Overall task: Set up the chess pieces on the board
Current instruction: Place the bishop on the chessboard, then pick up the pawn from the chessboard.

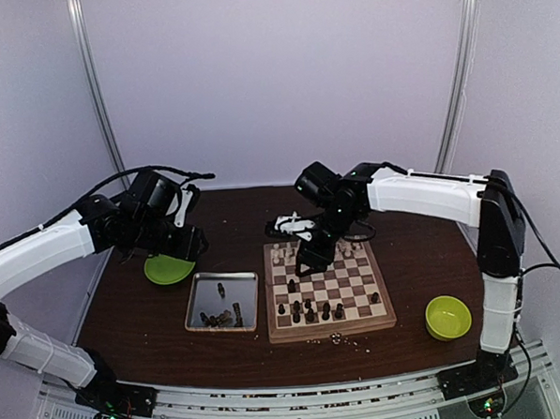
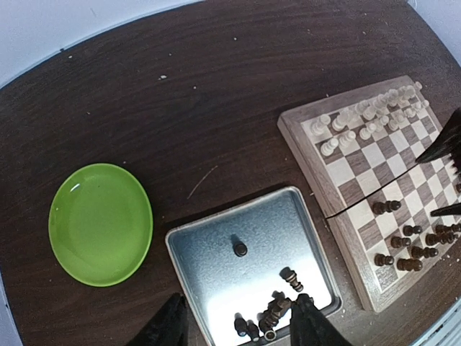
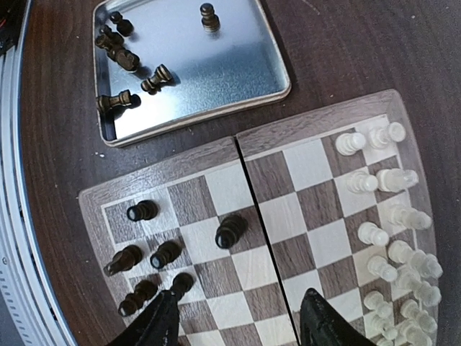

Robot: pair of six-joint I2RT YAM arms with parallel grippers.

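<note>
1. Right gripper (image 1: 312, 253), seen from the top camera, hangs over the far half of the board (image 1: 331, 331); I cannot read its jaws from up here. Dark pieces (image 1: 309, 311) stand on the rows nearer the bases than it. Pale pieces (image 1: 281, 256) sit on the far rows on either side of it.
2. From the same camera, I see the left gripper (image 1: 190, 240) held above the table (image 1: 403, 222), over the far rim of the plate (image 1: 169, 269). The tray (image 1: 190, 313), holding more dark pieces, lies to its right and nearer the bases. The bowl (image 1: 448, 317) sits well apart from both grippers.
3. On the left wrist camera the left fingers (image 2: 167, 326) are spread with nothing gripped. The tray lies below the gap. A heap of dark pieces lies by the right-hand finger, and one more stands alone ahead. The plate is off to the left, the board ahead to the right.
4. On the right wrist camera the right fingers (image 3: 323, 324) are spread too and hold nothing. The board is below them. One dark piece stands ahead of the gap and several cluster by the left-hand finger. Pale pieces crowd to the right. The tray lies beyond the board, ahead and left.
</note>
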